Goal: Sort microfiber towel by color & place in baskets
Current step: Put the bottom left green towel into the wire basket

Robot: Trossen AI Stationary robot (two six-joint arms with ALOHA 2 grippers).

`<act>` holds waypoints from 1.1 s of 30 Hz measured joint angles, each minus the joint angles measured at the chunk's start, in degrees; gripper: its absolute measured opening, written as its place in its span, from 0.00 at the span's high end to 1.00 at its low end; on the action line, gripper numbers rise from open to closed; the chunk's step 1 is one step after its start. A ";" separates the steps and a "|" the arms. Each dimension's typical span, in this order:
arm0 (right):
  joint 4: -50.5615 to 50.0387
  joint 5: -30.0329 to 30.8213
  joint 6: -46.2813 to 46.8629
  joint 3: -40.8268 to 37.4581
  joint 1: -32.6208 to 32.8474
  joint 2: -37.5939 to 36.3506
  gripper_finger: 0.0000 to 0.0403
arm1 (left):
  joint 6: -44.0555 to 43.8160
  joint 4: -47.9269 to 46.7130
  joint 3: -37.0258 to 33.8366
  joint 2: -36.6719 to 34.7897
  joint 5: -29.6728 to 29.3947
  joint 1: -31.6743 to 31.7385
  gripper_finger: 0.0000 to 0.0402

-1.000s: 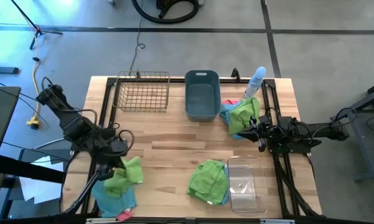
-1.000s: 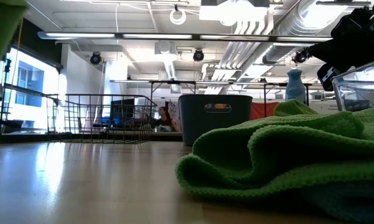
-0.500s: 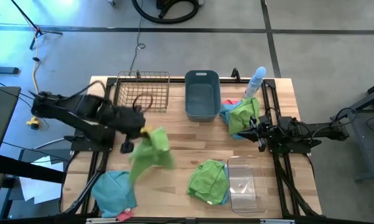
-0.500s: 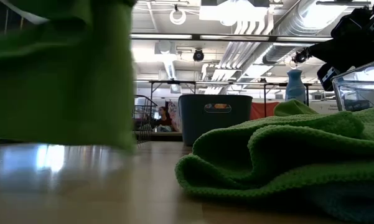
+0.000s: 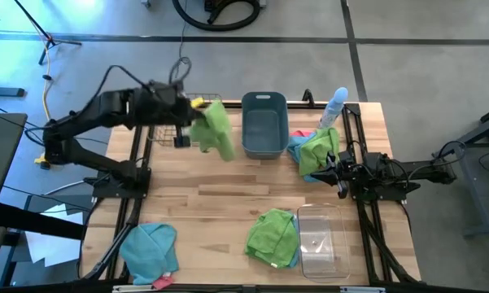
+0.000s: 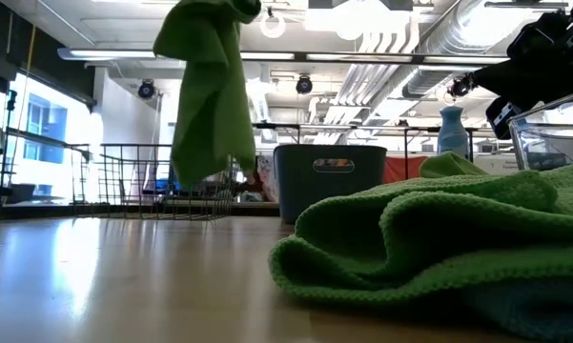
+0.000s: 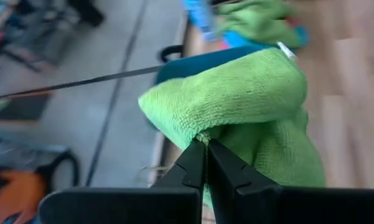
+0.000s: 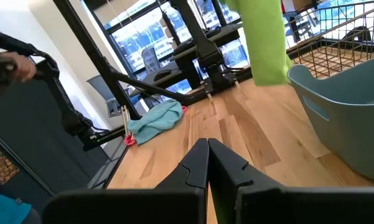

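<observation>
Aloft by the table's far edge: left gripper clenched on lime green towel, dangling between copper wire basket and grey-blue tub. Right gripper pinched empty, low near clear bin. Elsewhere, 1 light blue towel near front-left corner.

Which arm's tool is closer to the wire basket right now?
Left. The left tool hangs over the wire basket, pinching a green towel. The right tool waits beyond the blue tub.
</observation>
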 joint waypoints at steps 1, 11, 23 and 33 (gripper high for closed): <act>-0.02 -0.02 -0.02 0.00 0.00 -0.02 1.00 | 0.34 -0.13 0.29 -0.22 -0.35 1.25 1.00; -0.01 0.00 -0.02 0.00 0.00 0.00 1.00 | 0.05 0.01 0.43 -3.32 -7.43 14.05 1.00; 0.00 0.00 0.00 0.00 0.00 -0.02 1.00 | -1.32 6.56 0.24 -1.87 -8.03 26.89 1.00; 0.00 0.00 -0.01 0.01 0.00 0.00 1.00 | -11.89 6.21 -8.96 -5.01 2.17 28.71 1.00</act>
